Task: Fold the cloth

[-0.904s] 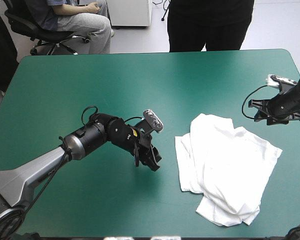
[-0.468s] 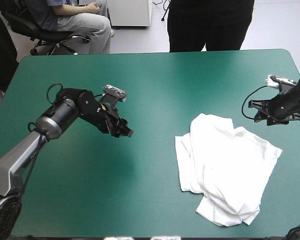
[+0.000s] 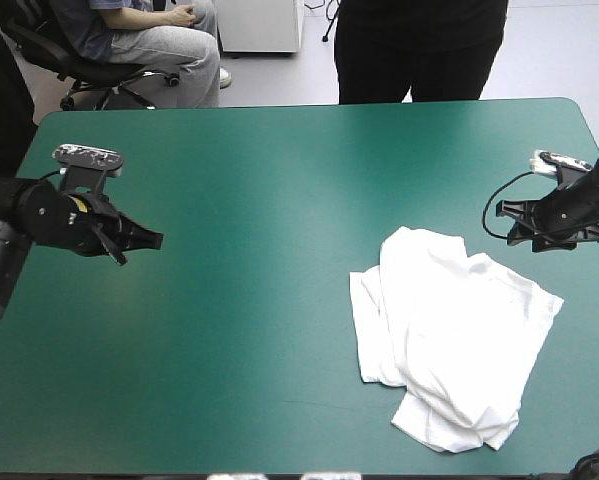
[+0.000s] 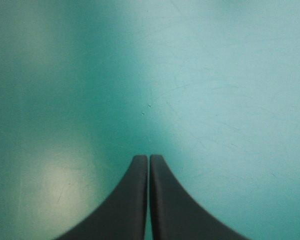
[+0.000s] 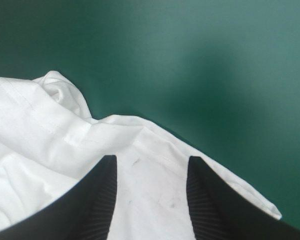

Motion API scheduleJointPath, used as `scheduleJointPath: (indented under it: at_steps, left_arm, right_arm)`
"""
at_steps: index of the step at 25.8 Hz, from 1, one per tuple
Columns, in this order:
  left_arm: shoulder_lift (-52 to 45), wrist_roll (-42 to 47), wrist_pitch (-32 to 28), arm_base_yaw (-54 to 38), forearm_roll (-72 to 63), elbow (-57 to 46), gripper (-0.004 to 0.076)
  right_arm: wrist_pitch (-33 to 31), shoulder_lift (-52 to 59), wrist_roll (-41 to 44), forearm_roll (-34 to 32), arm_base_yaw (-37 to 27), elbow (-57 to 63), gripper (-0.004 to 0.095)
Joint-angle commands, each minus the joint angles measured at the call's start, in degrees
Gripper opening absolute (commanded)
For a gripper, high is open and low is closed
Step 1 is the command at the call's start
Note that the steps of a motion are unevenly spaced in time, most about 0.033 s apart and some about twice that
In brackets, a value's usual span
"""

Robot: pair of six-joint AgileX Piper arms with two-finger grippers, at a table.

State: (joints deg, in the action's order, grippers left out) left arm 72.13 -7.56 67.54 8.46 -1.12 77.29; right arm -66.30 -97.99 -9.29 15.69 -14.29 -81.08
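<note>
White T-shirt (image 3: 449, 340) lies loosely folded, softly creased.

White T-shirt (image 3: 454, 335) loosely folded on teal-green table's (image 3: 279, 180) right half, left gripper (image 3: 144, 240) over the left side, well apart from it, right gripper (image 3: 516, 225) by right edge, near T-shirt

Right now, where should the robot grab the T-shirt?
Probably grip the T-shirt by its edge nearest the table's far-right corner, coming from the right with the right gripper. That edge lies flat just ahead of its open fingers; the left gripper is shut and far off.
</note>
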Motion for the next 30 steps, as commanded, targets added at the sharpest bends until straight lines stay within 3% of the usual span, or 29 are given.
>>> scheduleJointPath:
  at_steps: [1,5,9,11,15,18,22,23,25,30]
  left_arm:
    - [-6.07,1.1,0.32,-0.07,0.07,1.84,-0.0018]
    - [-10.58,1.66,4.3,-0.07,1.12,1.84,-0.0018]
    - [-14.86,3.06,5.7,-0.07,3.63,1.84,-0.0018]
    - [-16.02,3.22,6.13,-0.07,5.41,1.84,-0.0018]
    - [-17.32,3.47,6.42,-0.07,7.65,1.84,-0.0018]
    - [-17.32,3.47,6.42,-0.07,7.36,1.84,-0.0018]
    - [-17.32,3.47,6.42,-0.07,7.23,1.84,-0.0018]
    - [-17.32,3.47,6.42,-0.07,7.1,1.84,-0.0018]
    - [-17.32,3.47,6.42,-0.07,6.44,1.84,-0.0018]
    - [-17.32,3.47,6.32,-0.07,4.73,1.84,-0.0018]
  right_arm:
    - [-0.61,2.44,-1.43,1.56,-0.37,-1.84,0.0413]
    - [-1.57,3.06,-2.8,3.59,0.44,-1.84,0.0386]
    - [-1.44,6.32,-3.47,1.82,5.39,-1.84,0.0302]
    - [-1.55,8.17,-2.68,-1.19,9.59,-1.84,0.0297]
    - [-2.32,12.41,2.04,-13.43,21.01,-1.84,0.0301]
    - [-5.23,13.87,4.95,-19.05,26.92,-1.84,0.0379]
    - [-5.23,14.34,9.29,-16.82,32.25,-1.71,0.068]
    - [-5.23,14.34,10.28,-16.24,32.85,-1.35,0.0705]
    - [-4.98,14.34,14.0,-16.64,33.56,1.9,0.0687]
    - [7.49,13.74,17.13,-15.69,33.56,17.82,0.0666]
